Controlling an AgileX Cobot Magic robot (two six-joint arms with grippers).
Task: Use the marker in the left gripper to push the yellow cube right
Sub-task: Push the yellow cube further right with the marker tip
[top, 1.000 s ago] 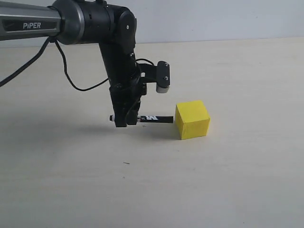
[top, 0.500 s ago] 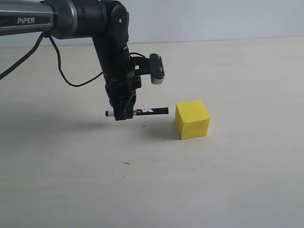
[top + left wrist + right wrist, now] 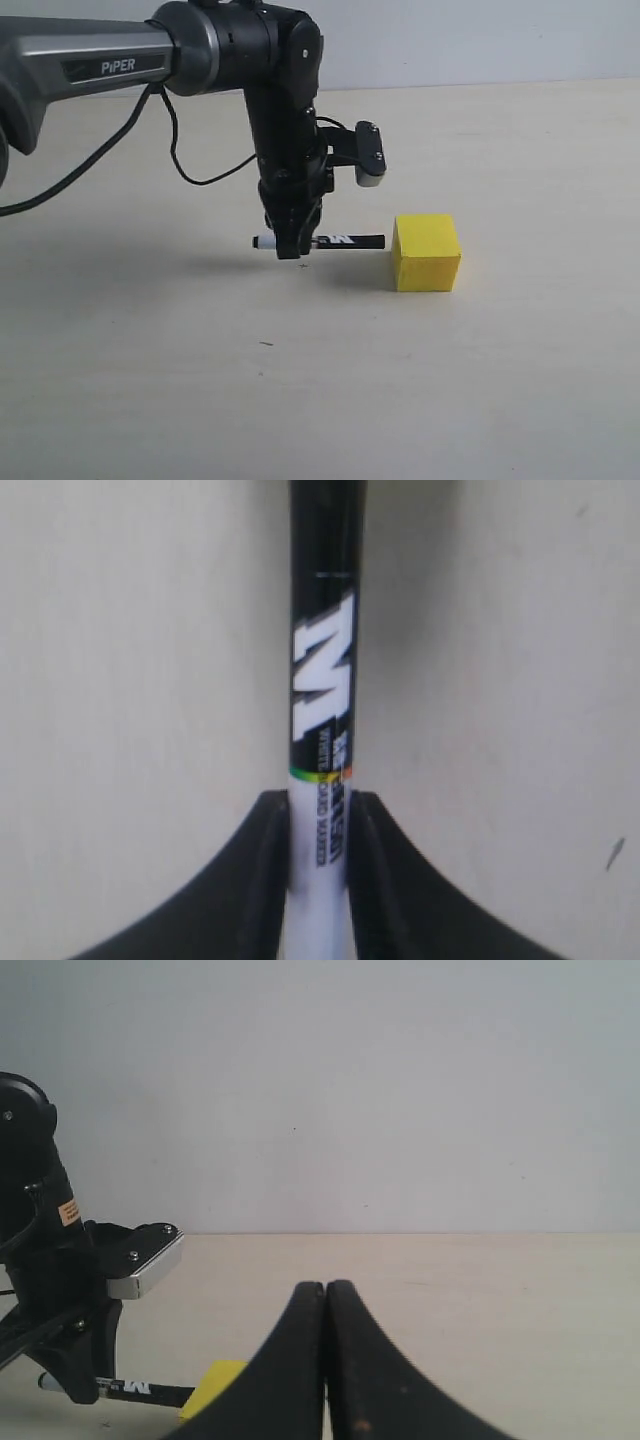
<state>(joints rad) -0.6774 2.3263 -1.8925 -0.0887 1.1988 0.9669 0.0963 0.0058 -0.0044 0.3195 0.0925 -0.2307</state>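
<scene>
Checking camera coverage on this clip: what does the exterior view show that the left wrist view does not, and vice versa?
Only the exterior view: the yellow cube and the arm. Only the left wrist view: small print and a coloured stripe on the label. Both: the marker clamped in the left hand, and the pale table.

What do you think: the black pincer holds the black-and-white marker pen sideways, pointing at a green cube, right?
No: the solid cube is bright yellow, not green; the exterior view shows it. The left black pincer does hold the black-and-white marker pen sideways, pointing at it.
</scene>
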